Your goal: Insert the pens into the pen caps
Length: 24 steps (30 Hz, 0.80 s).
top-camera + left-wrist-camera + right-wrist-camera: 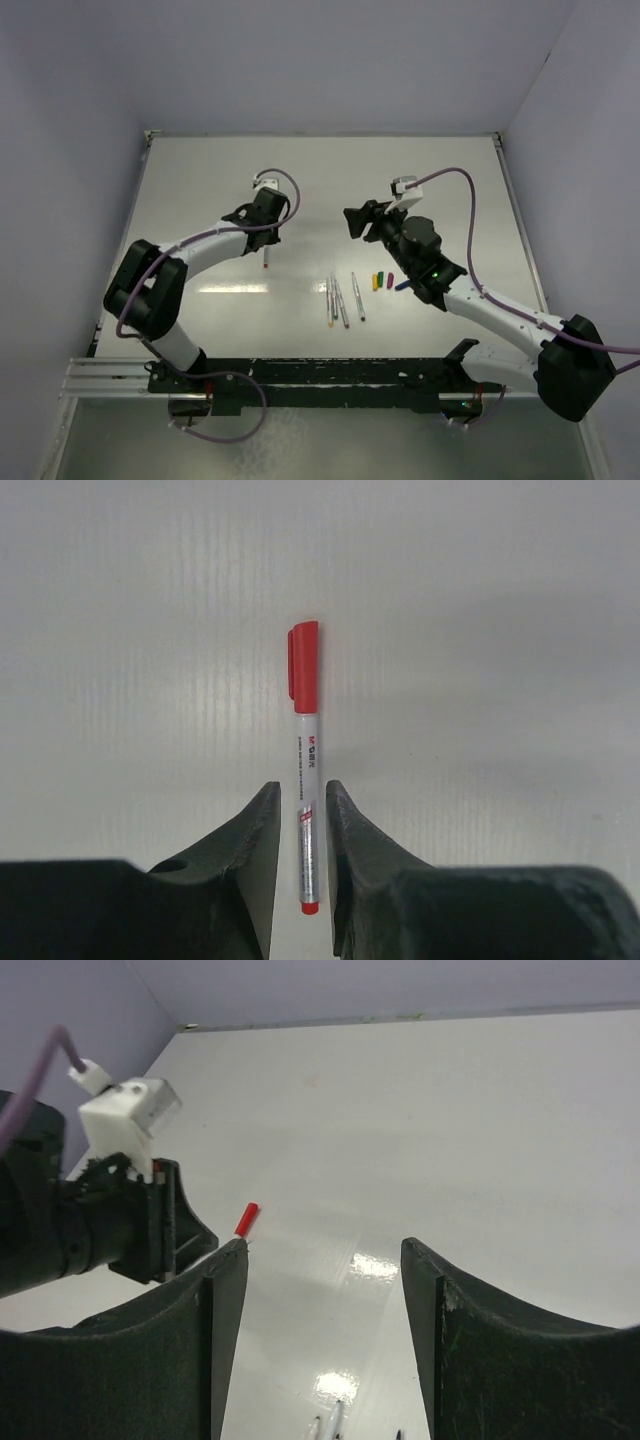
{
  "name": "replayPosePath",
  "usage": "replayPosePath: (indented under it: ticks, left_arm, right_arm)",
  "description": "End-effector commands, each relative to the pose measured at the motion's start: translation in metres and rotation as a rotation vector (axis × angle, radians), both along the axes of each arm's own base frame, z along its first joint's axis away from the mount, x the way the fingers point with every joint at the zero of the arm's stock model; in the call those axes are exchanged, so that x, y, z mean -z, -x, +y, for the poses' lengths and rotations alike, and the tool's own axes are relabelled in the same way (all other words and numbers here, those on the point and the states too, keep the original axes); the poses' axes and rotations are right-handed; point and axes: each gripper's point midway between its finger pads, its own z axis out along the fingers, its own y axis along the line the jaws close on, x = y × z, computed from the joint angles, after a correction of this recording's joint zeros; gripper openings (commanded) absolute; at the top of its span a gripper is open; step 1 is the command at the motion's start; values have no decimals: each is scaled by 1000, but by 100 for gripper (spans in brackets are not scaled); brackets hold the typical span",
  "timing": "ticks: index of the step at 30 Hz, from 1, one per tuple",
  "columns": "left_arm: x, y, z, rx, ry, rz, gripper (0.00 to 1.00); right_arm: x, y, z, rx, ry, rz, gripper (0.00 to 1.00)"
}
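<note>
A whitish pen (308,780) with a red cap (305,670) on its far end lies on the white table. Its rear end sits below the fingers of my left gripper (302,798), which is open a little. From above, this pen (266,262) pokes out below the left gripper (266,245). Several uncapped pens (340,300) lie side by side at mid-table. Beside them are yellow (375,283), green (381,276), purple (390,281) and dark blue (402,286) caps. My right gripper (325,1250) hangs open above the table, holding nothing.
The right wrist view shows the left arm's wrist (120,1210) at the left and the red cap (246,1219) beyond my left finger. Grey walls (320,60) surround the table. The arm bases and a metal rail (300,375) line the near edge.
</note>
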Motion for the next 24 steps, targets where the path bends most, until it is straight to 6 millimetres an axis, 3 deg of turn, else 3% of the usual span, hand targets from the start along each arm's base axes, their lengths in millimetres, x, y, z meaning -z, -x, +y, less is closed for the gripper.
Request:
replayPosePath:
  ticks: [1,6,15,24]
  left_arm:
    - [-65,-12,-8,21,94,-151,27]
    - [-71,15,-30,122,186,-117,27]
    - [-45,94,-110,383,252,16,31]
    - [-32,118,-143,518,264,41,35]
  right_arm:
    - [-5,-5,-16,84,10,-20,65]
    - [12,-5,-34,164,46,22,66]
    - [38,-1,-53,243,55,87,67]
    - [54,7,-61,264,50,134,64]
